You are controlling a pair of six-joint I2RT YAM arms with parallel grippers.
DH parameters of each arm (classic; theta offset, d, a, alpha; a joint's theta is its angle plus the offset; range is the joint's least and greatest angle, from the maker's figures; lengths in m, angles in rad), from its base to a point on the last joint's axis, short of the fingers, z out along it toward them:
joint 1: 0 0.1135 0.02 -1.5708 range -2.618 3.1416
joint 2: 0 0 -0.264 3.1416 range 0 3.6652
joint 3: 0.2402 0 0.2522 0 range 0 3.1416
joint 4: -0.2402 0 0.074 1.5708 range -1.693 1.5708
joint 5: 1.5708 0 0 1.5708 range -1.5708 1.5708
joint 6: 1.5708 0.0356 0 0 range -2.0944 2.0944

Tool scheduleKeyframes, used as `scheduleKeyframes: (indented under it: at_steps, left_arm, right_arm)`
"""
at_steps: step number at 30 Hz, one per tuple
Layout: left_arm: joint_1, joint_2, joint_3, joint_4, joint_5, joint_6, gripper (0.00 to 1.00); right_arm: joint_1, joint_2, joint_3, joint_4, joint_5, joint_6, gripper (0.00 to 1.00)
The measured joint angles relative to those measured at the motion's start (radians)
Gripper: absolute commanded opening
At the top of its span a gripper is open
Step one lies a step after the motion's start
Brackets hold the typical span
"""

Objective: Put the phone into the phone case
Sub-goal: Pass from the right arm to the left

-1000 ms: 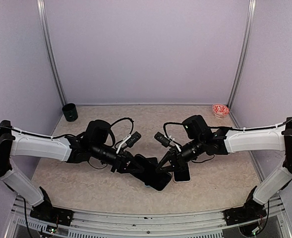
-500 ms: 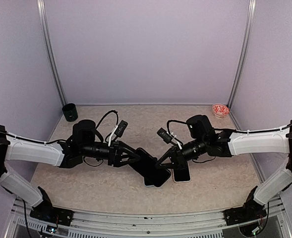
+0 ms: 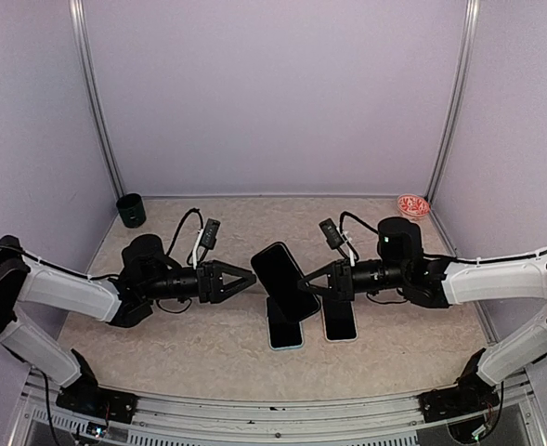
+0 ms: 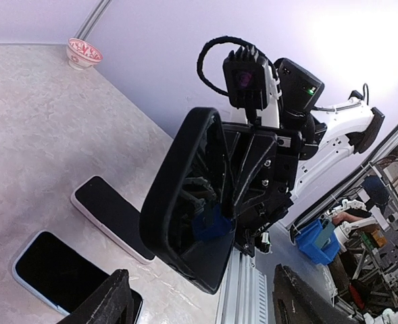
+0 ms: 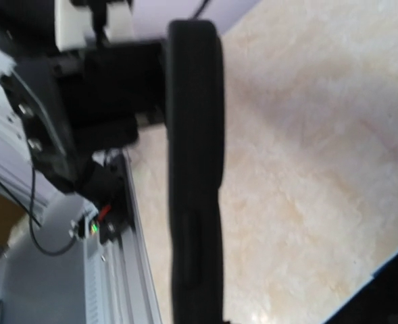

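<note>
Nearest, phone [image 3: 284, 333] lies flat directly below the phone case [image 3: 285, 282]; second phone [image 3: 340, 321] below-right. Beside the case, left gripper [image 3: 247, 280] has just released (jaws wide, empty) and backed off leftward. On its right edge, right gripper [image 3: 316, 281] clamps it aloft alone. Left arm now free for the phone.

Left arm [image 3: 64, 288] lies low, reaching right toward centre; left gripper [image 3: 246, 279] fingers spread apart. Right arm [image 3: 496, 277] reaches left; right gripper [image 3: 316, 282] fingers clamp the phone case [image 3: 285, 279] edge.
</note>
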Motion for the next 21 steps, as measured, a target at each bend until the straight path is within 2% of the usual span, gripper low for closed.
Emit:
scheduleKeyframes:
  at_steps: [6, 15, 17, 21]
  left_arm:
    - [-0.031, 0.078, 0.007, 0.066, -0.005, -0.043, 0.67]
    - [-0.053, 0.161, 0.050, 0.173, -0.011, -0.099, 0.62]
    - [-0.058, 0.184, 0.058, 0.207, -0.012, -0.114, 0.59]
    - [-0.065, 0.231, 0.070, 0.262, -0.012, -0.146, 0.45]
  right_arm:
    - [0.000, 0.000, -0.063, 0.153, 0.014, 0.099, 0.00]
    - [0.004, 0.017, -0.076, 0.269, 0.040, 0.161, 0.00]
    - [0.006, 0.031, -0.077, 0.287, 0.044, 0.171, 0.00]
    - [0.016, 0.054, -0.079, 0.307, 0.053, 0.186, 0.00]
